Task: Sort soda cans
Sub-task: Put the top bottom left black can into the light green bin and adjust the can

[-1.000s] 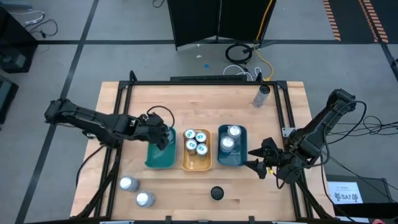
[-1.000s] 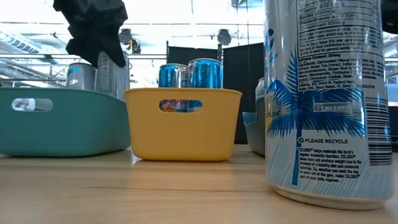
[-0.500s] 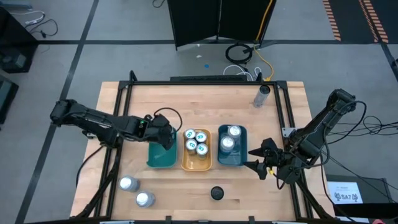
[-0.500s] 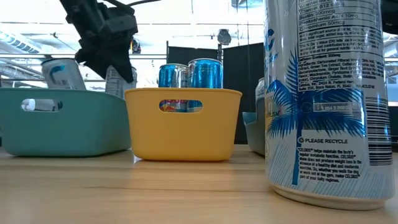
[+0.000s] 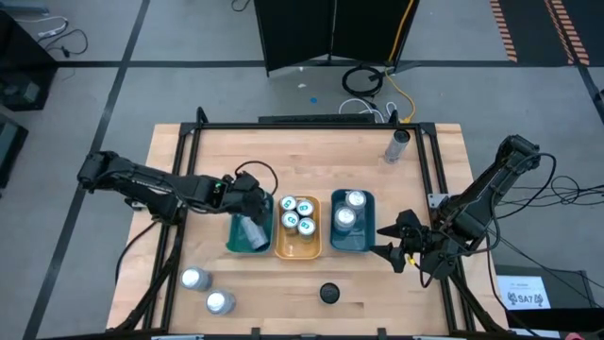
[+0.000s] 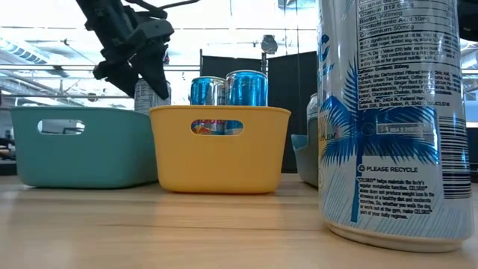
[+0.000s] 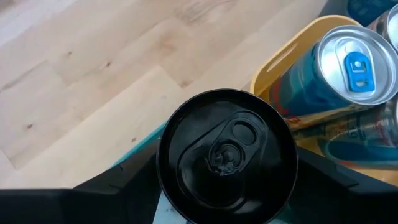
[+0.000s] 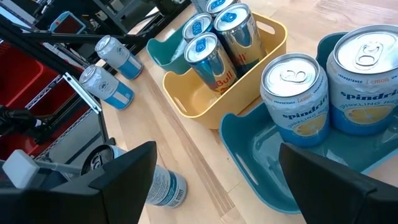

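While the left pincer [image 5: 247, 210] grips a black-topped can [image 7: 227, 155] over the teal tray [image 5: 247, 244], placing is underway, next lowering and releasing it inside; right pincer [image 5: 394, 244] waits splayed, empty, beside the blue tray [image 5: 367, 244].

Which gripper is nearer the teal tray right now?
The left. The left gripper is over the teal tray, shut on a black-topped can. The right gripper waits open past the blue tray, on the table's far side from it.
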### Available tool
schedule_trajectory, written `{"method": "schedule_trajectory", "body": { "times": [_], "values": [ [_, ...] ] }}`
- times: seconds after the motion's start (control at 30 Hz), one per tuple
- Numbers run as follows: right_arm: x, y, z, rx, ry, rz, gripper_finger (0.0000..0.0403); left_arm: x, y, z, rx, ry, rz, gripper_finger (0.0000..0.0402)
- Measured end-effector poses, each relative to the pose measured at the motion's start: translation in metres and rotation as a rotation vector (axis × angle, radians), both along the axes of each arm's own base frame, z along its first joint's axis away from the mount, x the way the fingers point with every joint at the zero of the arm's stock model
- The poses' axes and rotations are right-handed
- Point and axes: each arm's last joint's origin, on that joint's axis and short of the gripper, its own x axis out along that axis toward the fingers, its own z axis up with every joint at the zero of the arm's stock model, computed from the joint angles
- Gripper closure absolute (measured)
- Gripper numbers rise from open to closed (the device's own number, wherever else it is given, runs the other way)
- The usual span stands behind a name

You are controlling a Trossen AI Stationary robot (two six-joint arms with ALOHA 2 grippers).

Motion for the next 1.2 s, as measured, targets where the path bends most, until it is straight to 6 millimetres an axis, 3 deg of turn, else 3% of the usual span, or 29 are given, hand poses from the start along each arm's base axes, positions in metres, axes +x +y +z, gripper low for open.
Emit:
{"method": "schedule_trajectory", "body": {
  "times": [0.33,0.7,0.97,1.2],
  "values": [
    [0.000,0.000,0.000,0.000,0.000,0.000,0.0071,0.000,0.000,0.000,0.000,0.002,0.002,0.0118],
    [0.000,0.000,0.000,0.003,0.000,-0.002,0.0071,-0.001,-0.002,-0.002,-0.050,0.034,-0.055,0.0022],
    [0.000,0.001,0.000,0.024,0.009,0.016,0.0071,0.001,-0.003,0.027,-0.047,-0.028,-0.085,0.0015],
    [0.000,0.002,0.001,0.032,0.004,0.017,0.0071,-0.019,0.001,0.057,-0.051,-0.042,-0.079,0.0015]
  ]
}}
